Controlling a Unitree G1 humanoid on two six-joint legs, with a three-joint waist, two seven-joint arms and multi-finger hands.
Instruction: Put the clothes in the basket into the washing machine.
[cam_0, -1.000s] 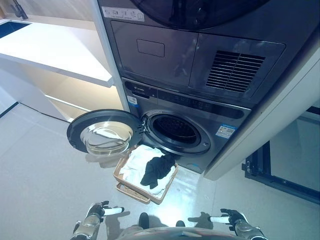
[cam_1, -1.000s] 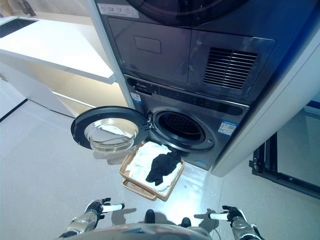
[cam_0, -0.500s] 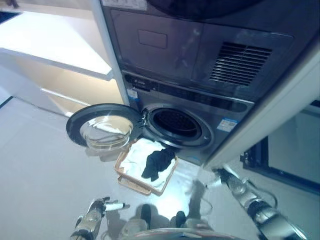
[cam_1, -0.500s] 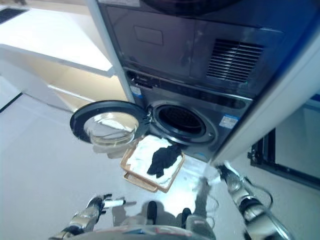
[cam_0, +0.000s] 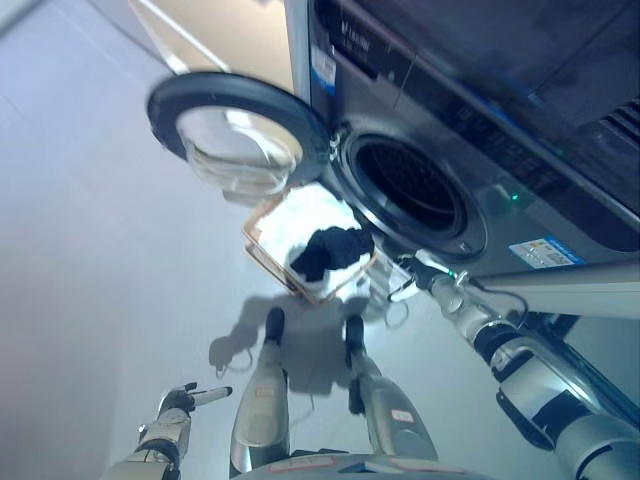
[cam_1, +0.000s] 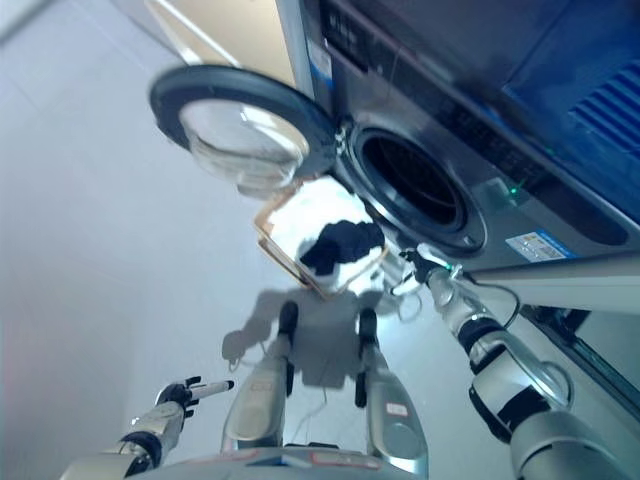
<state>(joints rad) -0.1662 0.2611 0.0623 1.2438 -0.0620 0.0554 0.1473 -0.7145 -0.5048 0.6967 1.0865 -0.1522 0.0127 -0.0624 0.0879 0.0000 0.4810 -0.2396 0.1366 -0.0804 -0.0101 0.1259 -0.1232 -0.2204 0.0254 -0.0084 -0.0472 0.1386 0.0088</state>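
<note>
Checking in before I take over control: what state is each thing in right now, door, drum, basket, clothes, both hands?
Washing machine door: swung fully open.
Drum: dark, contents cannot be told.
Basket: on the floor below the opening, still loaded.
White clothes: in the basket.
Black garment: lying on top of the white clothes.
Right hand: reached out beside the basket, holding nothing.
Left hand: low, idle, empty.
</note>
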